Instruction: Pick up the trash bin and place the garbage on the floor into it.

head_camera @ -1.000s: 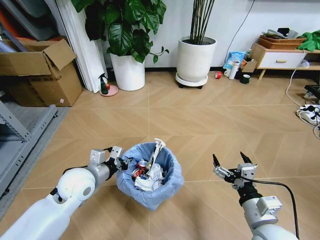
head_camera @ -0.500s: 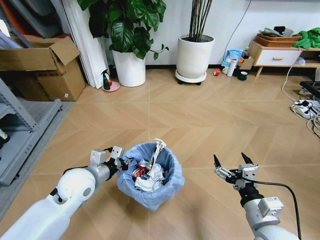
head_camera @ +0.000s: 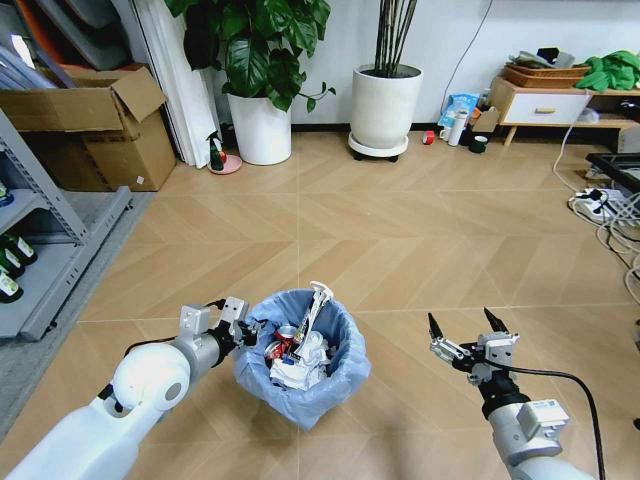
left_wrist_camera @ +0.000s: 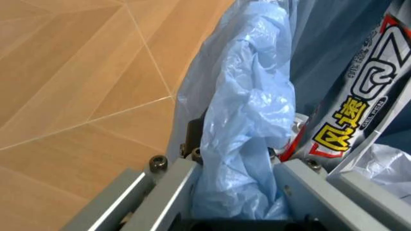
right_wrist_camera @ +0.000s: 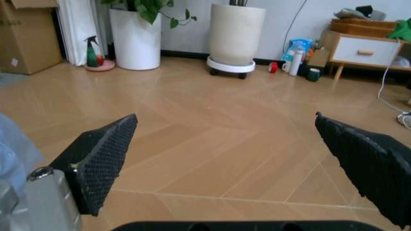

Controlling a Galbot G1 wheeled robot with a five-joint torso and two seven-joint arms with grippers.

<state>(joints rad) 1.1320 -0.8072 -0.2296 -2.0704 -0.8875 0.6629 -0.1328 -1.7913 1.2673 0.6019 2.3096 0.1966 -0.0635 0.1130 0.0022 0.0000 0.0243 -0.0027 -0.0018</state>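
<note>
The trash bin [head_camera: 337,372], lined with a crinkly light blue bag, is low in front of me on the floor [head_camera: 400,240]. My left gripper [head_camera: 243,326] is shut on its near-left rim; in the left wrist view the blue bag [left_wrist_camera: 247,110] is pinched between the fingers [left_wrist_camera: 168,192]. The garbage lies inside the bin: white paper wads [head_camera: 300,362], a long silvery wrapper [head_camera: 314,303] sticking up, also seen as the wrapper [left_wrist_camera: 359,101], and a red piece [head_camera: 284,333]. My right gripper [head_camera: 467,330] hovers open to the bin's right, with nothing between its fingers [right_wrist_camera: 103,156].
A metal shelf [head_camera: 40,250] with bottles and a cardboard box [head_camera: 90,135] stand at the left. Two white plant pots [head_camera: 262,128] [head_camera: 384,108] line the far wall. Cables and a power strip [head_camera: 600,205] lie at the right, near a low cabinet [head_camera: 545,105].
The whole picture has shifted, so the camera has moved: the shelf at the left now shows more and the far wall sits higher. Bin and both grippers keep their places in view.
</note>
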